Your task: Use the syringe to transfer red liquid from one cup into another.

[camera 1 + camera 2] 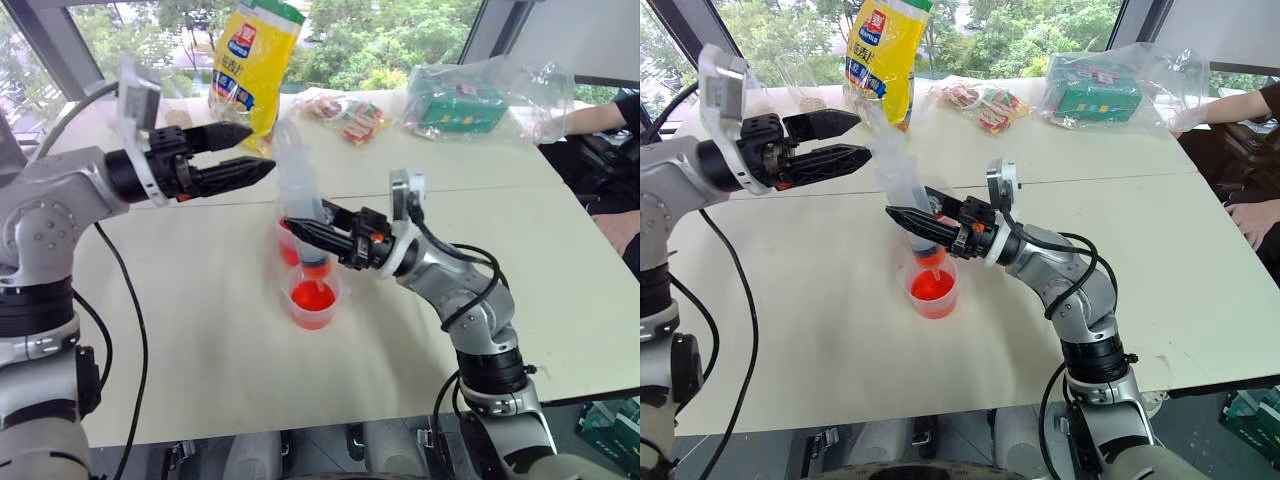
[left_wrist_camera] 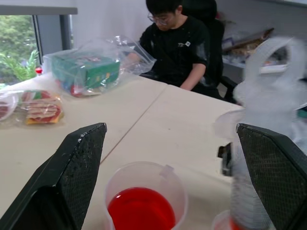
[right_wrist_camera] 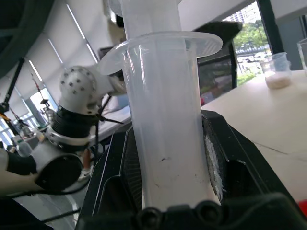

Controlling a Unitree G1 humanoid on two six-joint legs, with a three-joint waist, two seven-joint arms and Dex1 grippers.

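My right gripper (image 1: 306, 216) is shut on the barrel of the clear syringe (image 1: 297, 185). The syringe stands tilted, its orange-red tip just above a short clear cup (image 1: 314, 312) holding red liquid (image 1: 312, 295). No red shows in the barrel (image 3: 165, 139) in the right wrist view. Behind it a second clear cup (image 1: 284, 250) with red contents is mostly hidden by the syringe and gripper. The left wrist view shows a clear cup with a pour lip (image 2: 144, 175) holding red liquid. My left gripper (image 1: 260, 146) hovers open and empty above and to the left of the cups.
Along the table's far edge lie a yellow bag (image 1: 255, 55), snack packets (image 1: 350, 115) and a clear bag holding a green box (image 1: 470, 100). A person's arm (image 1: 595, 120) rests at the far right. A cup of beige grains (image 3: 277, 72) stands on the table.
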